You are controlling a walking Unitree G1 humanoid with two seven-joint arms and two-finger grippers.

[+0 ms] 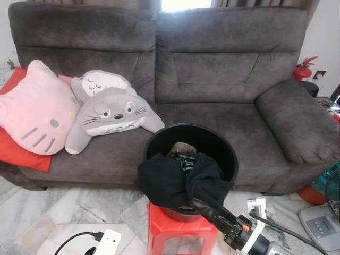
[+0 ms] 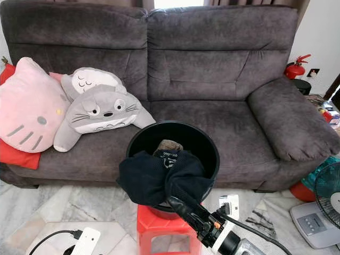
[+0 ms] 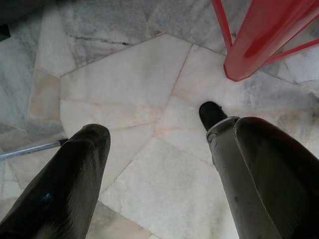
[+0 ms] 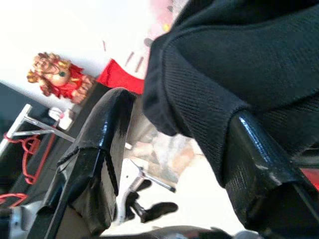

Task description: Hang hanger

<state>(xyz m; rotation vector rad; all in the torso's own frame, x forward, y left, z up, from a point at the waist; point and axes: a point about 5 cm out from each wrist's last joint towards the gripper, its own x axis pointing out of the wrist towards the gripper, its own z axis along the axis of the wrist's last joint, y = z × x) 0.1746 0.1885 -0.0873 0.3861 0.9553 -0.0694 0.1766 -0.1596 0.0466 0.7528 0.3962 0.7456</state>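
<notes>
A black bucket (image 1: 223,146) stands on a red plastic stool (image 1: 159,226) in front of the sofa. A black knitted garment (image 1: 170,180) is draped over the bucket's near rim, and more clothing lies inside. My right gripper (image 1: 197,204) reaches up from the lower right to the garment's hanging edge. In the right wrist view this gripper (image 4: 182,109) is open, with the cloth's edge (image 4: 199,89) lying against one finger (image 4: 259,159). My left gripper (image 3: 172,129) hangs open above the marble floor beside a stool leg (image 3: 254,45). I see red hangers on a rack.
A dark grey sofa (image 1: 212,69) fills the back, with a pink cat cushion (image 1: 37,109) and a grey plush (image 1: 114,114) on its left seat. A red fire extinguisher (image 1: 304,69) stands at the right. A fan (image 2: 329,199) is on the floor.
</notes>
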